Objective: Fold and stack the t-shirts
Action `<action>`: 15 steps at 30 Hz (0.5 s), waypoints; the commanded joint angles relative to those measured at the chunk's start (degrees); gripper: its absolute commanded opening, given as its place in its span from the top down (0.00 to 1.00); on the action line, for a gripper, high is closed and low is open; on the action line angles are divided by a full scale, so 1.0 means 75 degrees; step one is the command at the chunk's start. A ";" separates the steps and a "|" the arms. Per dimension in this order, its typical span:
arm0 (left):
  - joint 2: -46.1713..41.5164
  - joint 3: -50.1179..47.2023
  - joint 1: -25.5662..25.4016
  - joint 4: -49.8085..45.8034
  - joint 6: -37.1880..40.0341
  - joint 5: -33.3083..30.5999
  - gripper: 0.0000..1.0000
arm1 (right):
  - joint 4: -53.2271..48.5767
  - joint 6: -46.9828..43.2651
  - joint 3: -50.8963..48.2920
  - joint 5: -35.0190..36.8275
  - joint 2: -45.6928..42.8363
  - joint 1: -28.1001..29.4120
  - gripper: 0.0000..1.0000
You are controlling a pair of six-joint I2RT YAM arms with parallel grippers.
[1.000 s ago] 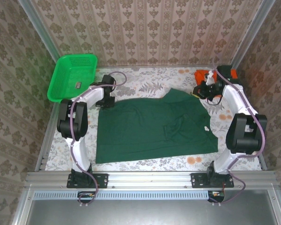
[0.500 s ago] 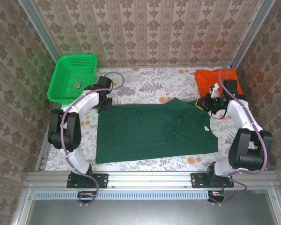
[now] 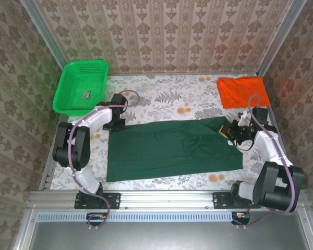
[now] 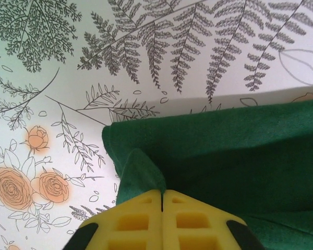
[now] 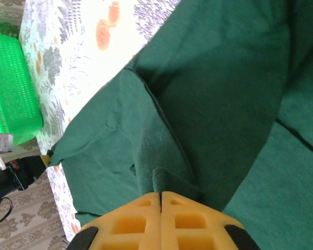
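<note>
Between damask-papered walls, on a flower-printed tablecloth, my left gripper and right gripper clamp the dark forest-green cotton t-shirt.

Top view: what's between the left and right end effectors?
The dark green t-shirt. Its far edge runs from the left end effector to the right end effector, each shut on the cloth. The top view shows the whole stretch.
</note>
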 commanded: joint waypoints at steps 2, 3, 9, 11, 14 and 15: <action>-0.0289 -0.0252 0.0026 -0.0289 -0.0267 -0.0107 0.89 | 0.0084 0.0434 -0.0606 0.0247 -0.0422 -0.0210 1.00; -0.0291 -0.0251 0.0026 -0.0335 -0.0316 -0.0108 0.80 | 0.0143 0.0590 -0.0741 0.0279 -0.0462 -0.0275 1.00; -0.0676 0.0016 0.0188 -0.0665 -0.0989 -0.0881 0.63 | 0.0037 0.1624 -0.1370 0.1432 -0.0564 -0.1034 0.86; -0.0815 0.0163 0.0246 -0.0652 -0.1140 -0.0956 0.63 | 0.0376 0.2000 -0.1400 0.1440 -0.0457 -0.1287 0.85; -0.0753 0.0464 0.0260 -0.0652 -0.1091 -0.0791 0.54 | 0.0701 0.2495 -0.1230 0.1624 -0.0375 -0.1383 0.83; -0.0672 0.0591 0.0288 -0.0738 -0.1091 -0.0764 0.52 | 0.0724 0.2578 -0.1087 0.1803 -0.0342 -0.1385 0.81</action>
